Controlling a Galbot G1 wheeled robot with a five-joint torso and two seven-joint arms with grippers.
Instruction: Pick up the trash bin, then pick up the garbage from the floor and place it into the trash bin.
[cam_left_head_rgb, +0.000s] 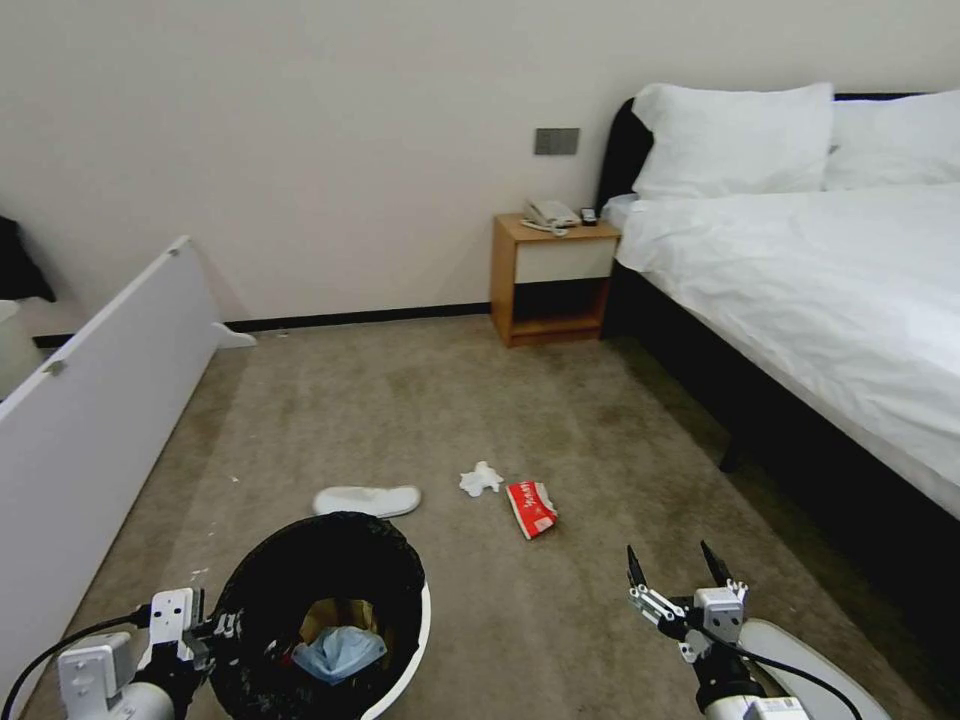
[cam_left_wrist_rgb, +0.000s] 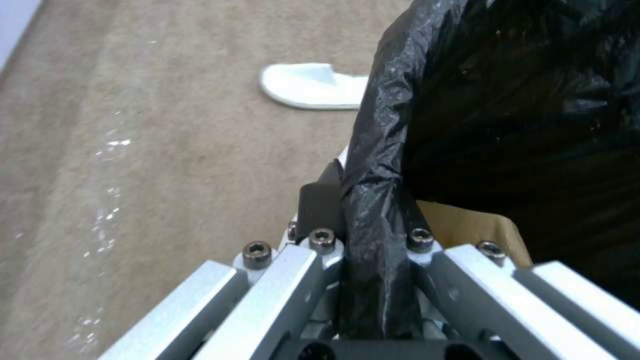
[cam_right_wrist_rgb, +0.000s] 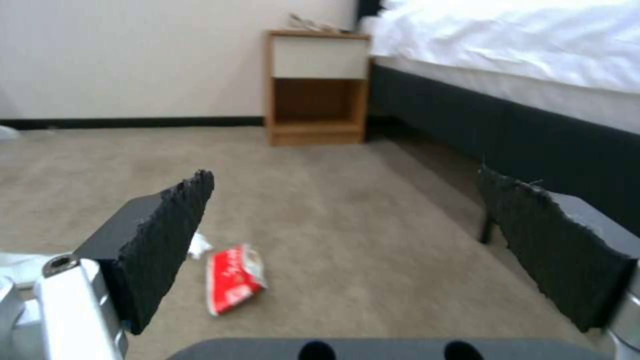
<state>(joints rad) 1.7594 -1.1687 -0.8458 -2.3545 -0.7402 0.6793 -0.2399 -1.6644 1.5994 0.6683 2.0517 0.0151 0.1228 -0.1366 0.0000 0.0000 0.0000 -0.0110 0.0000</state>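
Gripping the trash bin rim, left fingers clamp above beige carpet; right fingers gape.

So the round white plastic trash bin with the black bag over its rim sits at 7 o'clock, left gripper clamped on its rim at the 9 o'clock side. Inside it: a light-blue cloth on crumpled brown paper. Just behind the bin lies a flat white slipper. Toward 3 o'clock from there, a small white tissue just beside a red-white packet. Right gripper hovers at 5 o'clock, spread wide. Wooden nightstand at 12, white-sheeted bed at 2.
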